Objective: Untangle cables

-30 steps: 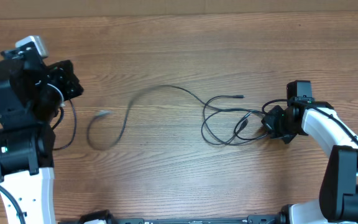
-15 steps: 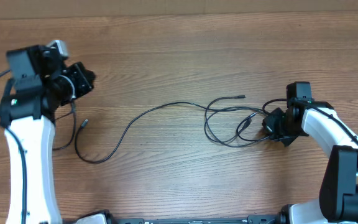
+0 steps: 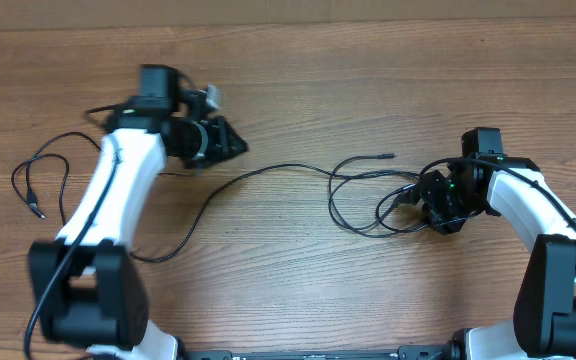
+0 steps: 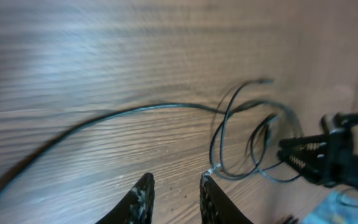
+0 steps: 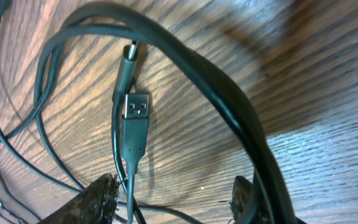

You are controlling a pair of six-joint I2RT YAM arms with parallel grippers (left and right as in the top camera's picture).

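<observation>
The cables form a loose tangle of thin black loops right of centre, with one long strand trailing left and down. My left gripper hovers above that strand; in the left wrist view it stands slightly open with only bare wood between its fingers, and the tangle lies ahead. My right gripper is at the tangle's right edge. In the right wrist view it is open, with a cord ending in a USB plug running between its fingers, close to the left finger.
A separate thin black cord with a small plug end lies at the table's far left, beside the left arm. A thick dark cable crosses close in front of the right wrist camera. The wooden table carries everything.
The left arm has swung from the far left toward the centre, and a thin cord now lies at the far left. Both grippers have gone from shut to open.
</observation>
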